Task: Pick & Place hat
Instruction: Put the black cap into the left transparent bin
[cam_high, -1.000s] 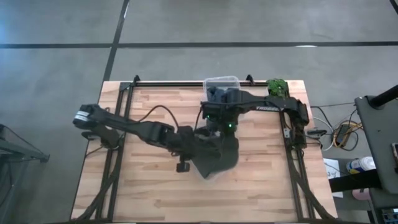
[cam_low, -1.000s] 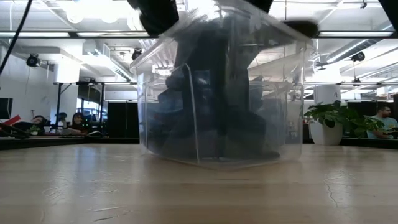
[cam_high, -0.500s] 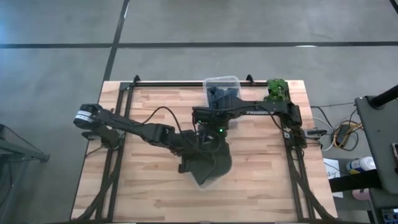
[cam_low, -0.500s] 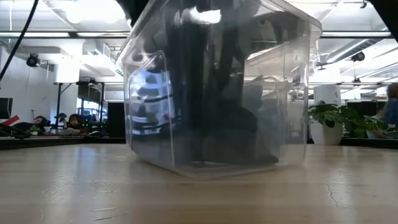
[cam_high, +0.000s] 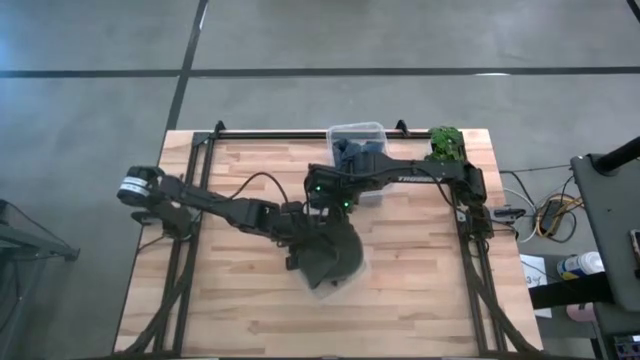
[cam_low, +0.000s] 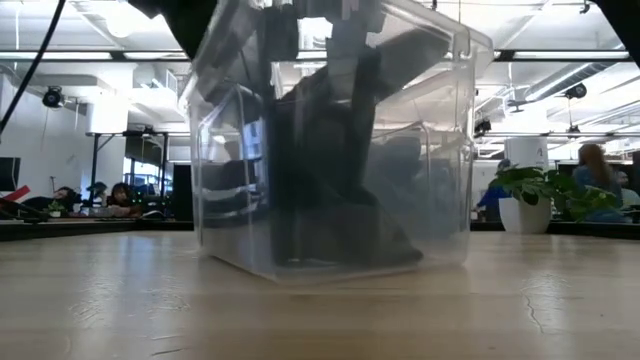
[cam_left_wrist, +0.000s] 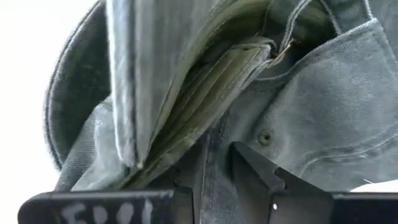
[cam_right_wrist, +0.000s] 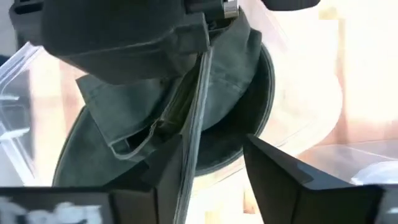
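**Dark hat at mid-table, caught between both grippers over a clear bin**

The hat (cam_high: 330, 258) sits near the middle of the wooden table (cam_high: 230, 310), a dark grey-green fabric shape that spreads over a clear plastic container (cam_low: 330, 150). In the low view that container fills most of the frame and dark cloth shows through its walls; whether the hat lies fully inside it cannot be told from above.

The left gripper (cam_left_wrist: 214, 168) reaches the hat from the table's left side. In its wrist view the two dark fingers stand close together with a fold of the hat's cloth pinched between them, so it is clamped on the hat. The right gripper (cam_right_wrist: 211, 158) comes at the hat from the far side, its arm stretching in from the table's right edge. Its fingers (cam_right_wrist: 280, 168) are spread apart, with a hanging edge of the hat's brim running down between them; they do not squeeze it.

Beyond the hat, against the table's far edge, stands a second clear container (cam_high: 357, 140) with dark items inside. To the right of that container, at the far right corner, is a small green plant (cam_high: 445, 142). The right arm's links pass directly in front of the second container, covering its middle.
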